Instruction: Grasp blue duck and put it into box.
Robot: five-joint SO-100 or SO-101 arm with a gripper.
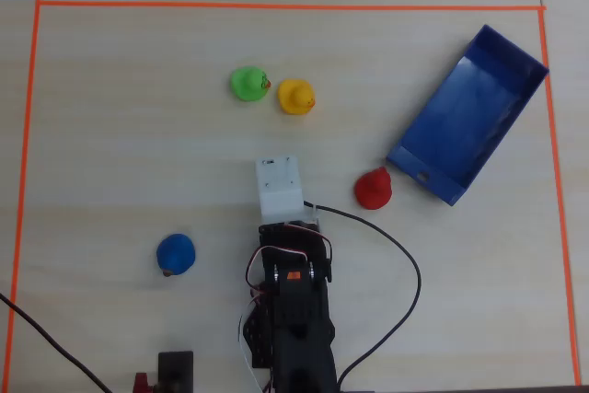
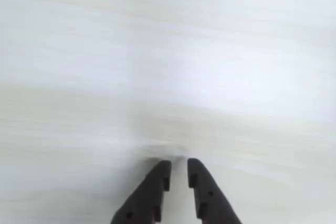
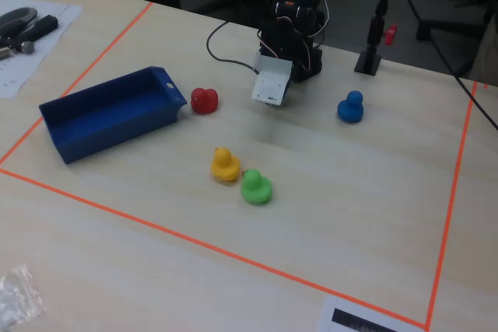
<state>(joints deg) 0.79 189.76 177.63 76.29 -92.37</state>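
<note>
Arm folded near its base, small glossy blue toy duck (image 1: 175, 254) not yet approached.

The black two-finger pincer (image 2: 179, 171) hangs over bare pale wooden counter (image 1: 110, 135), fingers narrow with a slim gap and nothing between them. In the overhead view the blue duck sits alone to the arm's left, well apart from the deep-blue rectangular tray-like box (image 1: 467, 115) at upper right. The likely risks: the narrow jaws would knock the rounded duck away unless they widen first, and the red duck (image 1: 374, 189) just beside the box's near end could be bumped in transit. The green duck (image 1: 249, 83) and yellow duck (image 1: 295, 96) stand clear.
</note>
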